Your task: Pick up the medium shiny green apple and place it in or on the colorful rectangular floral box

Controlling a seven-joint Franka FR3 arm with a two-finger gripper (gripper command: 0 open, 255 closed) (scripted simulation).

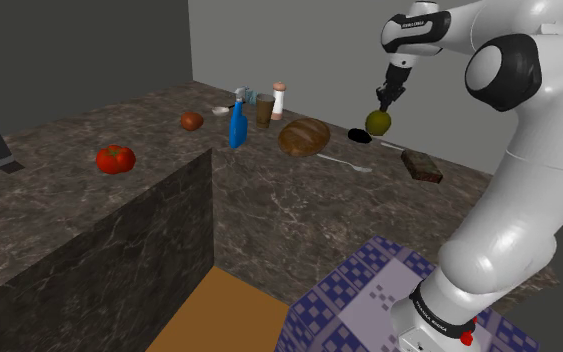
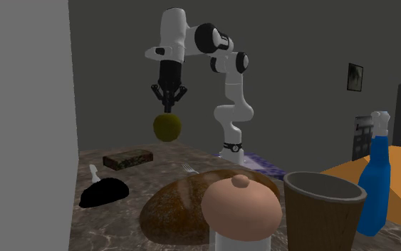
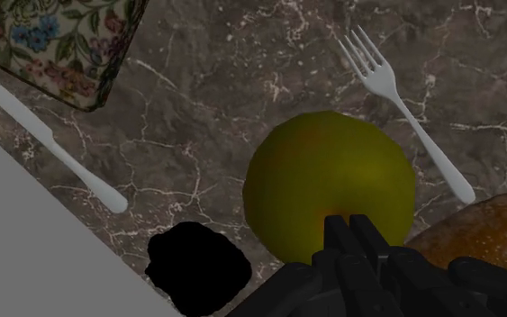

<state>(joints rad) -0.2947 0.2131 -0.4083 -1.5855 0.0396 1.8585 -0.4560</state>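
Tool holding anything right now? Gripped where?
Yes: the yellow-green apple, pinched at its top by the tool, hanging clear above the counter.

The arm (image 1: 509, 190) is wearing glossy white, rounded shells, with dark grey caps (image 1: 504, 70) sitting over its joints. A black ring (image 1: 437, 312) carrying small white lettering is circling the base link, and a small red mark (image 1: 466, 338) is showing just beneath it. A similar lettered black band (image 1: 416, 22) is wrapping the wrist. The all-black tool (image 2: 168, 108) is narrowing toward its tip.
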